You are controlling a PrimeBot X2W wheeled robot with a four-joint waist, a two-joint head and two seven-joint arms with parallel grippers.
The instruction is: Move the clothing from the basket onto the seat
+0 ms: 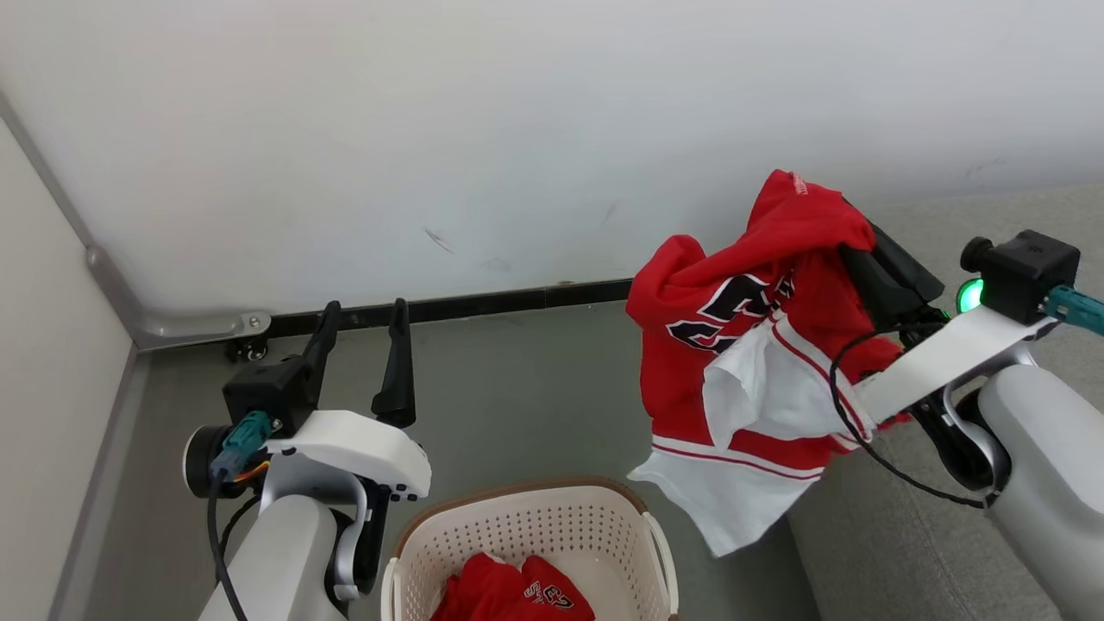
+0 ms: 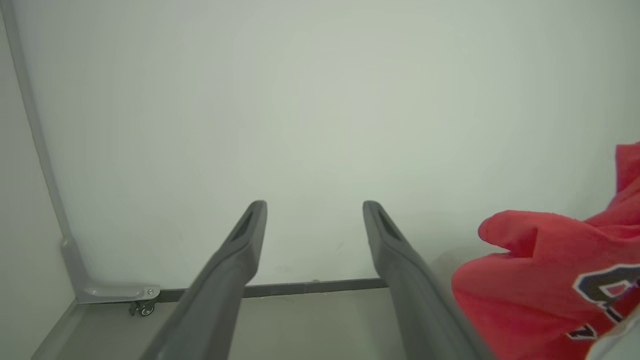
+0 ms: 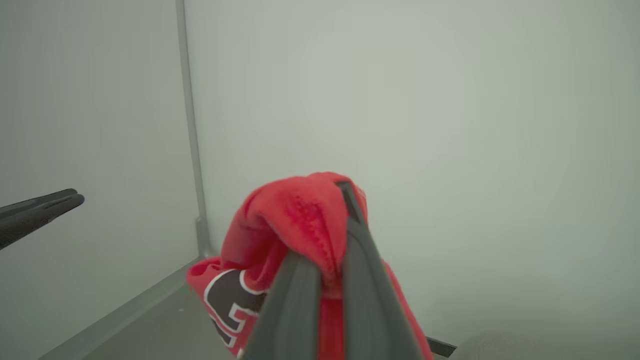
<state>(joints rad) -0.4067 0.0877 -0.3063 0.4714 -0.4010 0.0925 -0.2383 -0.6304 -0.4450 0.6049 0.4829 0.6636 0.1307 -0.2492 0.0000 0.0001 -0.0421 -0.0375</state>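
Observation:
A red jersey [image 1: 759, 345] with white panels and dark numerals hangs in the air above the floor, between the basket and the seat. My right gripper [image 3: 335, 200] is shut on a bunched fold at its top. The jersey [image 3: 295, 215] drapes over the left finger only, and its edge [image 2: 540, 280] shows at the right of the left wrist view. More red clothing [image 1: 509, 591] lies in the cream perforated basket [image 1: 535, 492] at the bottom centre. The grey seat [image 1: 906, 552] is at the right. My left gripper [image 1: 366, 306] is open and holds nothing, left of the basket, fingers [image 2: 250, 235] pointing at the wall.
A white wall [image 1: 517, 129] with a black baseboard [image 1: 483, 304] stands close ahead. A side panel with a metal corner bracket [image 1: 198, 326] and a small caster [image 1: 250, 349] closes the left. Grey floor [image 1: 517, 405] lies between the wall and the basket.

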